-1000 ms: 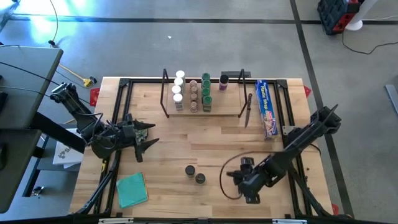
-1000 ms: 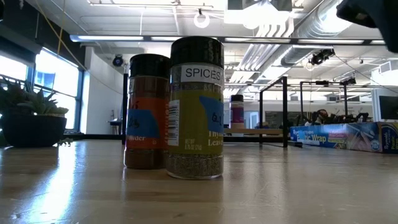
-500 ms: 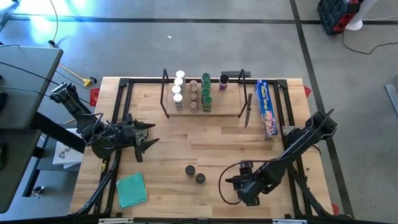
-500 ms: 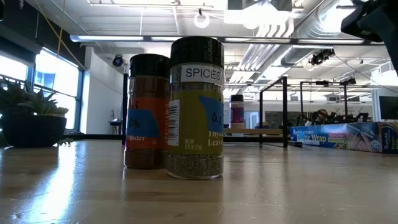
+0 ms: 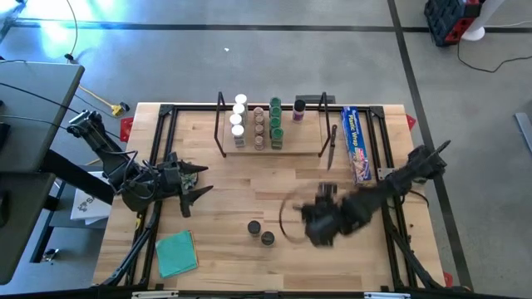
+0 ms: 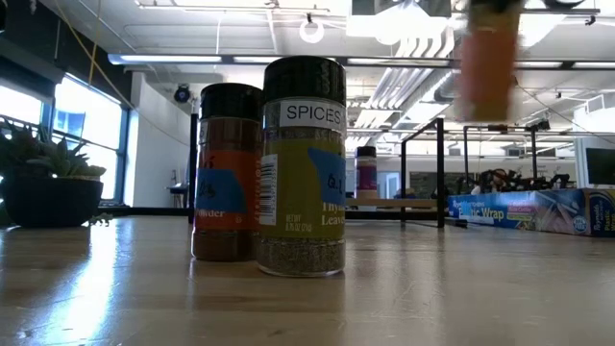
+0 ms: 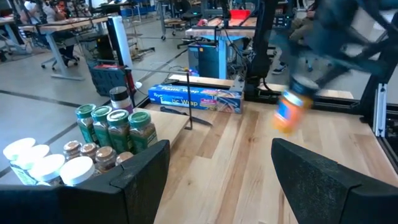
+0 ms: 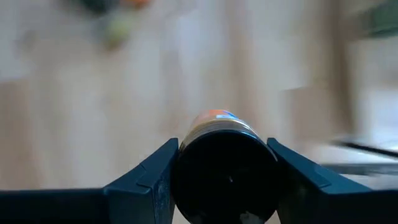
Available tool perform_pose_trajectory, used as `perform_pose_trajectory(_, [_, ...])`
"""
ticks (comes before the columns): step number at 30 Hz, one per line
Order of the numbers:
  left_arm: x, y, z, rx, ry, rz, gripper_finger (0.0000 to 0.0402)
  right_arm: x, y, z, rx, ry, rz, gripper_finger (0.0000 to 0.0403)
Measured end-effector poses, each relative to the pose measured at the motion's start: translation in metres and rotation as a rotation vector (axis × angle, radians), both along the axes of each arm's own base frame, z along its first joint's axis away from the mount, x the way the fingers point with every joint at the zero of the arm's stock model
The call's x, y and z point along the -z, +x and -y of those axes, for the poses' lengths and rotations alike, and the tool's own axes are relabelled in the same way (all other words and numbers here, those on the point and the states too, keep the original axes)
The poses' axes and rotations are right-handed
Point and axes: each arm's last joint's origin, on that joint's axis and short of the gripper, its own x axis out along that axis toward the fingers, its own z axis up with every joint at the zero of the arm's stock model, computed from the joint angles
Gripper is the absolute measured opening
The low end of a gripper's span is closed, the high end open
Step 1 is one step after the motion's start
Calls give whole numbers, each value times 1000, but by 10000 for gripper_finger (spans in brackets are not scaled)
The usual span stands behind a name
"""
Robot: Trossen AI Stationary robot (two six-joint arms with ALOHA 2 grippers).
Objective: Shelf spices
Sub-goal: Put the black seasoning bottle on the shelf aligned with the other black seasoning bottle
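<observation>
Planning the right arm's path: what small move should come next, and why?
Probably carry the black-lidded orange spice jar on toward the low light-wood shelf: the right gripper grips it in the air, and the shelf's right part looks free.

The shelf stood at the table's far middle, with rows of spice jars on its left half. Right of it lay a knife, then the wrap box. Two jars stood close together near the front centre. A cloth lay at the near left corner.
</observation>
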Motion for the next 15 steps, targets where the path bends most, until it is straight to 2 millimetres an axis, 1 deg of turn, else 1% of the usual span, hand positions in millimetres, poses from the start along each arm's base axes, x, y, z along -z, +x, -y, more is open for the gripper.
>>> perform_pose_trajectory(2, [0, 0, 0, 0, 0, 0, 278, -23, 8, 30, 49, -62, -1, 187])
perform_pose_trajectory(3, [0, 0, 0, 0, 0, 0, 278, -30, 13, 47, 72, -83, -11, 187])
perform_pose_trajectory(6, [0, 0, 0, 0, 0, 0, 278, -42, 28, 101, 117, -114, -21, 187])
perform_pose_trajectory(8, [0, 0, 0, 0, 1, -1, 278, -41, 37, 140, 131, -123, -29, 187])
perform_pose_trajectory(11, [0, 0, 0, 0, -2, -2, 278, -30, 45, 193, 144, -90, -27, 187])
perform_pose_trajectory(15, [2, 1, 1, -1, -6, -6, 278, -13, 40, 252, 208, -45, -33, 187])
